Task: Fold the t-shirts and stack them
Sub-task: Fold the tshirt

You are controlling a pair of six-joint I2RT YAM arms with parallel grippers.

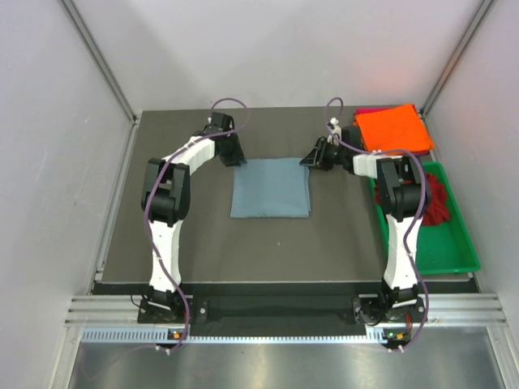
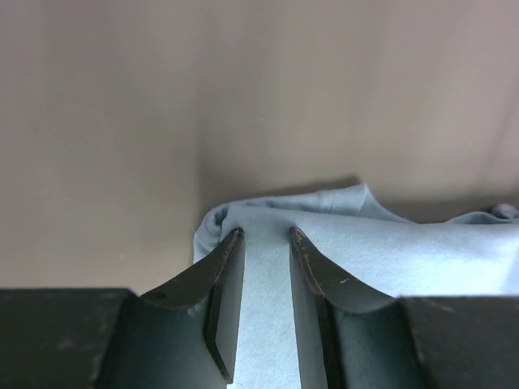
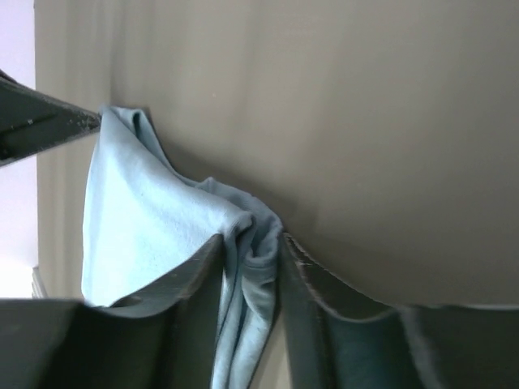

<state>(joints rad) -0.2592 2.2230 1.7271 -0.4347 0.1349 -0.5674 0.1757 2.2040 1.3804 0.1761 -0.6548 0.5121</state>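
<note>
Dark grey table (image 1: 203, 251): the surface everything lies on, with my two bases at its near edge.
Blue-grey shirt (image 1: 270, 188): folded to a flat rectangle in the middle of the table, between my two arms.
Green tray (image 1: 444, 247): along the right edge of the table, beside my right arm.
Orange shirt (image 1: 392, 130): folded at the far right corner, just beyond the tray.
Dark red shirt (image 1: 438, 198): crumpled in the far half of the tray.
Magenta-pink shirt (image 1: 369, 110): under the orange shirt, only a strip showing at its far left edge.
Left gripper (image 2: 266, 235): at the blue-grey shirt's far left corner, my fingers part open, with the cloth between them not gripped.
Right gripper (image 3: 251, 239): at the shirt's far right corner, a bunched fold between my closing fingers, not yet pinched.
</note>
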